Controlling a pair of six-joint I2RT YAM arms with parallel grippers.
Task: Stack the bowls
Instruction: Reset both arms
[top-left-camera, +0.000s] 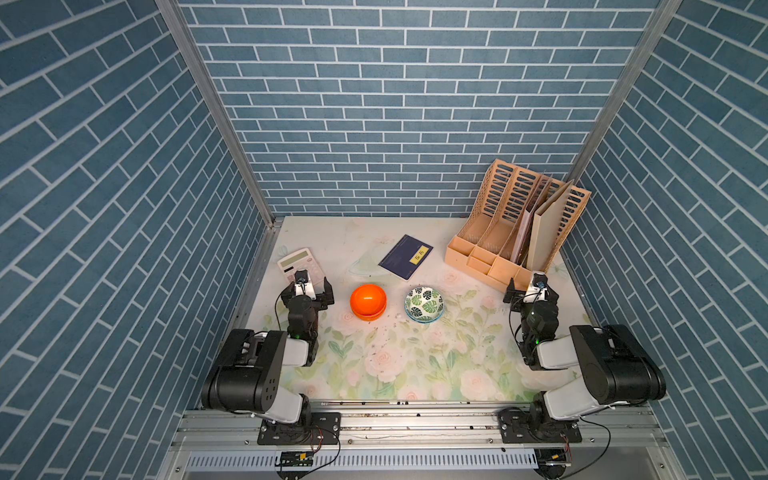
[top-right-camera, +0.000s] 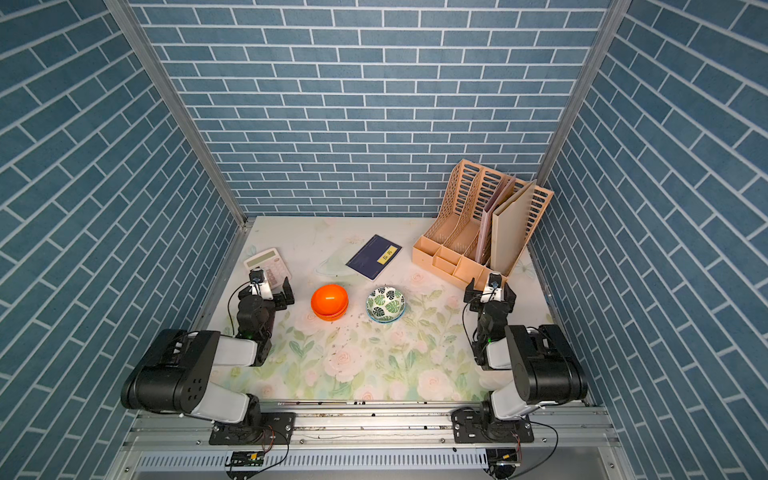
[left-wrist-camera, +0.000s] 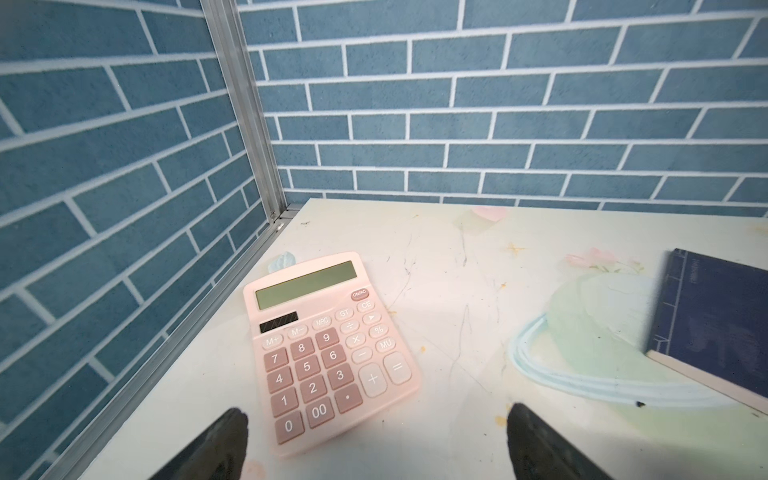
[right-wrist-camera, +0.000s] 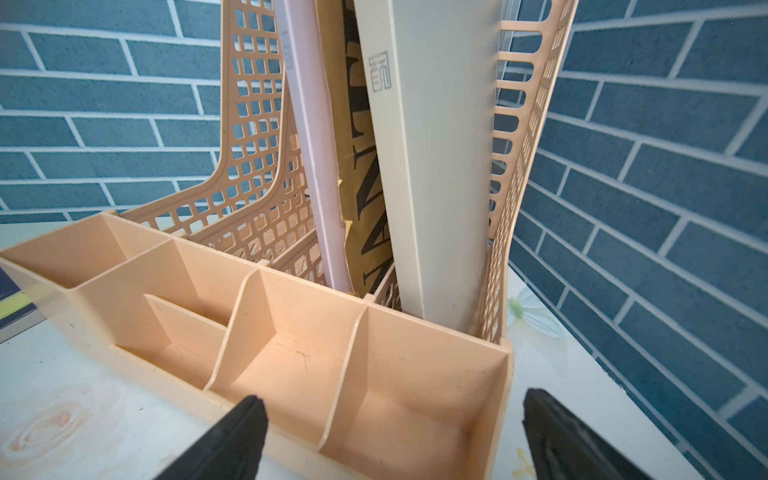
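Two glossy orange bowls (top-left-camera: 368, 302) (top-right-camera: 329, 302) sit nested as one stack on the floral table, left of centre. Beside them on the right stands a leaf-print bowl (top-left-camera: 424, 304) (top-right-camera: 385, 304) with a pale blue rim, and a second rim shows under it. My left gripper (top-left-camera: 308, 287) (top-right-camera: 266, 287) (left-wrist-camera: 378, 415) hangs open and empty left of the orange stack, over the calculator's near edge. My right gripper (top-left-camera: 532, 287) (top-right-camera: 490, 287) (right-wrist-camera: 395, 399) is open and empty too, well right of the leaf-print bowl, at the organiser's front. Neither wrist view shows a bowl.
A pink calculator (top-left-camera: 300, 264) (left-wrist-camera: 328, 353) lies at the back left. A dark blue notebook (top-left-camera: 406, 257) (left-wrist-camera: 715, 324) lies behind the bowls. A peach file organiser (top-left-camera: 515, 224) (right-wrist-camera: 291, 332) holding folders fills the back right corner. Blue brick walls enclose three sides.
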